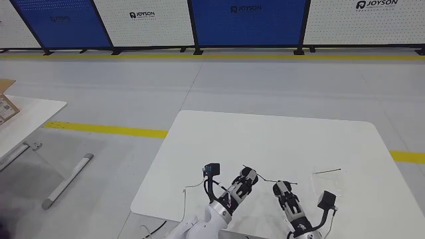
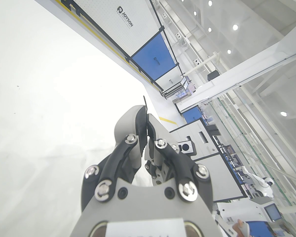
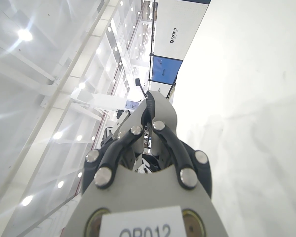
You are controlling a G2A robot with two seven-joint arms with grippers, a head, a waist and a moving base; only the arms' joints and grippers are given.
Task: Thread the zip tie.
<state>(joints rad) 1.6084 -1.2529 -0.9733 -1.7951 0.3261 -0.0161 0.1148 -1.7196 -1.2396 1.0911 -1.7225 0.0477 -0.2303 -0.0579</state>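
Zip tie: a thin black plastic strip (image 1: 265,179), held in the air just over the robot-side edge of the desk (image 1: 265,139). It was strung between the two grippers with a slight bend.
Left gripper: the fingers of the left gripper (image 1: 250,176) were pressed together, pinching one end of the zip tie. A short, flat, pointed tail tip (image 2: 144,100) stuck out past the dark ribbed pads.
Right gripper: the right gripper (image 1: 281,186) was likewise clamped on the other end. A small blocky locking head (image 3: 138,82) stood out on a short length of strip beyond its pads.
Step in hand: both ends looked secured and lifted, but tip and head were apart and not yet lined up. By my judgement this was the aligning stage, before any insertion.
Next move: it would call for curling the strip into a loop and turning the wrists so the tail tip faces the slot in the locking head. The tip would then be fed in squarely. The slot seemed tiny, so the aim would have to be fine.
Handling: the strip appeared springy and slim, likely to twist or flick aside if the grip were loose.
Desk: white, smooth, matt, with rounded corners.
Loose tie: a second black strip (image 1: 327,170) lay flat on the right part of the desk, untouched.
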